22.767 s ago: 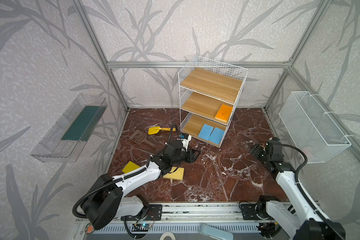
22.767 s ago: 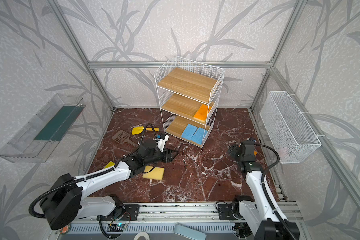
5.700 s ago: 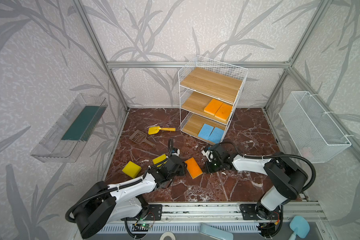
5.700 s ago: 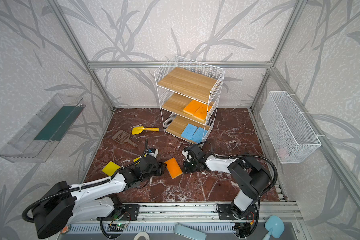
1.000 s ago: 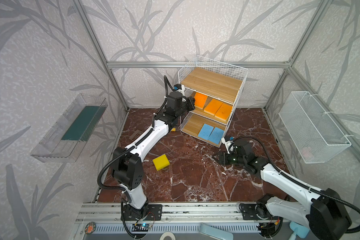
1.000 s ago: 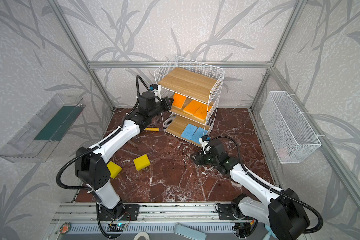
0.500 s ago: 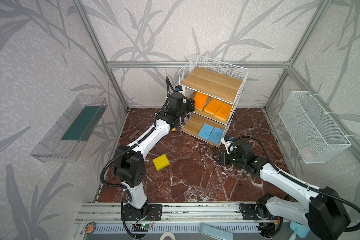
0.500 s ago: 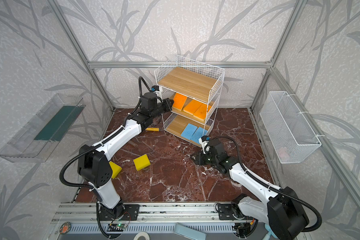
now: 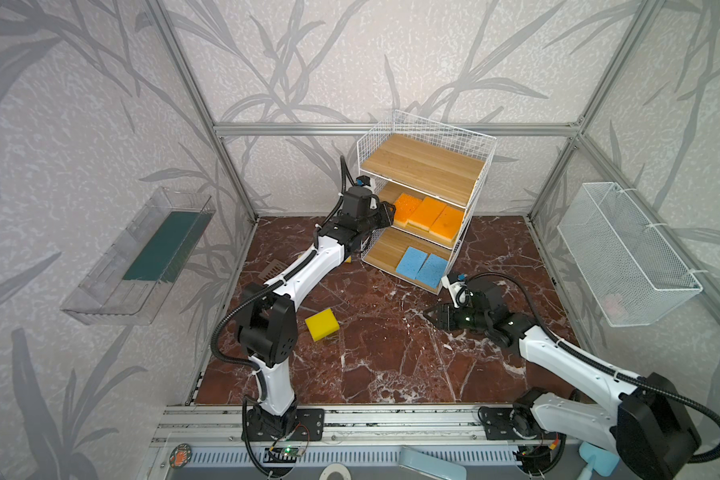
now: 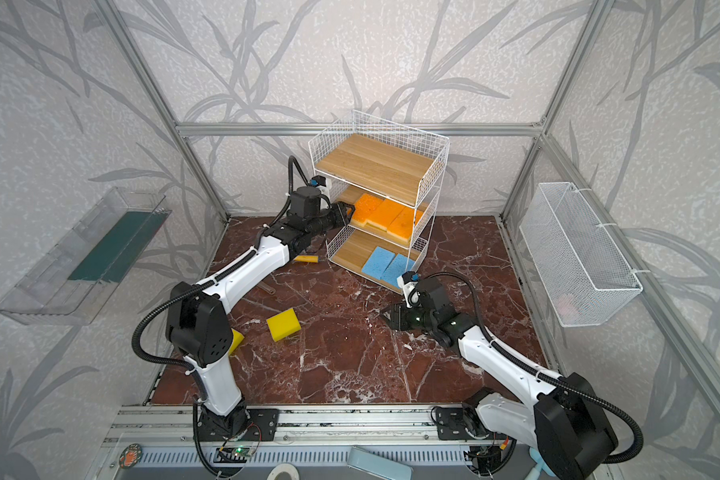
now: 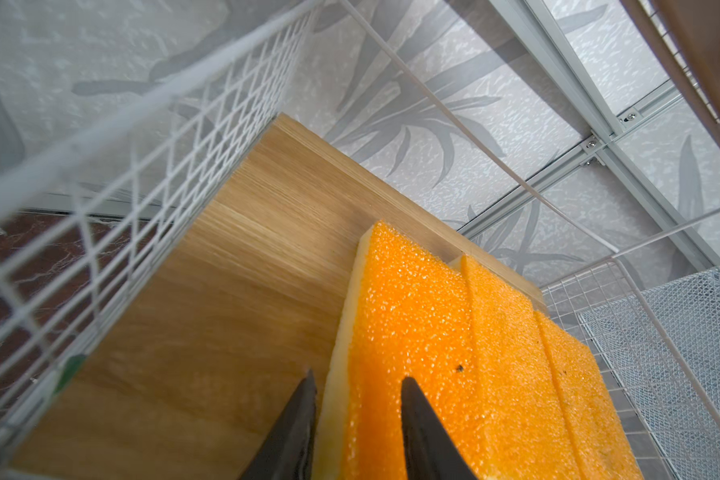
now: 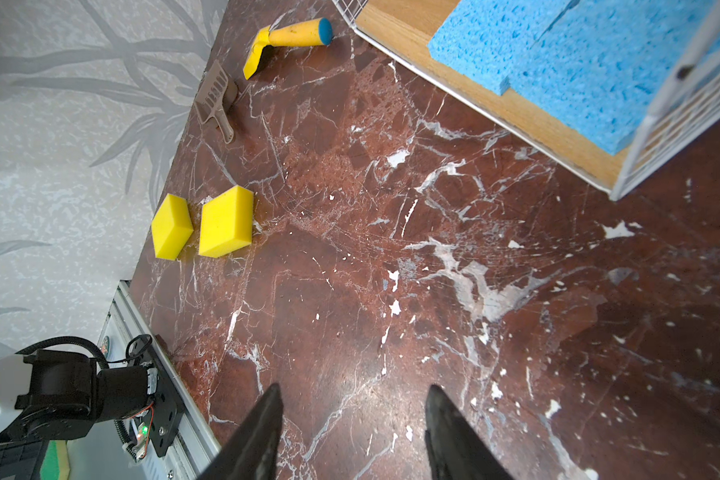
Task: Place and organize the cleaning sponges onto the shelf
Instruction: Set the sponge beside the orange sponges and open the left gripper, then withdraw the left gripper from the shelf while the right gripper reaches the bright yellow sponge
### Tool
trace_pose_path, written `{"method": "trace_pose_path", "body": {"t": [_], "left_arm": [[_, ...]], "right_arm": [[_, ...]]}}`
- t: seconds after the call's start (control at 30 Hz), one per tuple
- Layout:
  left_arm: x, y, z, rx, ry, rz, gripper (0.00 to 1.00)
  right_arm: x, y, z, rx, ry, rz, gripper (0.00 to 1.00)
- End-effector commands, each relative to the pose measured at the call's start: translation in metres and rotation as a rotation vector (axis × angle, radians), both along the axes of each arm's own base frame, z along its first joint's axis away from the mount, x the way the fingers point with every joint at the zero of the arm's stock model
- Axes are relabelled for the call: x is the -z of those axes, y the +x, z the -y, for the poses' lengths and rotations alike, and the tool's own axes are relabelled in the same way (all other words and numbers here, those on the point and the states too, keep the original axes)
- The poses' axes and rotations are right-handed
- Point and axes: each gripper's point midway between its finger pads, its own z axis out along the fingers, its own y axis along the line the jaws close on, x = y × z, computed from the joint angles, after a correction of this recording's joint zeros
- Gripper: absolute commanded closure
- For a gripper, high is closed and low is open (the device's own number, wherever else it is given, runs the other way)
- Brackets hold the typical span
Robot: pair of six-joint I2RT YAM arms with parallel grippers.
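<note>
Orange sponge (image 11: 433,353) edge sits between the loosely parted left jaws; right jaws hang half-open, empty

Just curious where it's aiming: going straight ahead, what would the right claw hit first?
The right claw points low: probably the marble floor first, then perhaps the nearer yellow sponge; depth unclear.

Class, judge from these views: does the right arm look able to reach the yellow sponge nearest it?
Probably yes: only bare marble floor lies between the open, empty right hand and the yellow sponge.
</note>
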Motion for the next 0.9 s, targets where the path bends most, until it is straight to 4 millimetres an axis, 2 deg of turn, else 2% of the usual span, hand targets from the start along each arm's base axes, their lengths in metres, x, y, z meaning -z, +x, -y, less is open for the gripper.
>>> {"method": "trace_pose_path", "body": {"t": [0.0, 0.4, 0.7, 0.87], "left_arm": [[-0.018, -0.001, 0.001, 0.01, -0.01, 0.027, 0.6], [-0.025, -0.009, -0.003, 0.014, -0.017, 0.034, 0.42], [-0.03, -0.027, -0.012, 0.01, -0.018, 0.054, 0.41], [-0.032, -0.045, -0.019, 0.02, -0.026, 0.055, 0.41]], "right_arm": [[0.001, 0.0, -0.001, -0.003, 0.009, -0.004, 0.45], [0.001, 0.001, 0.0, 0.0, 0.0, 0.001, 0.45], [0.002, 0.002, 0.001, 0.001, -0.005, 0.0, 0.45], [0.003, 0.002, 0.001, 0.001, -0.008, -0.001, 0.45]]}}
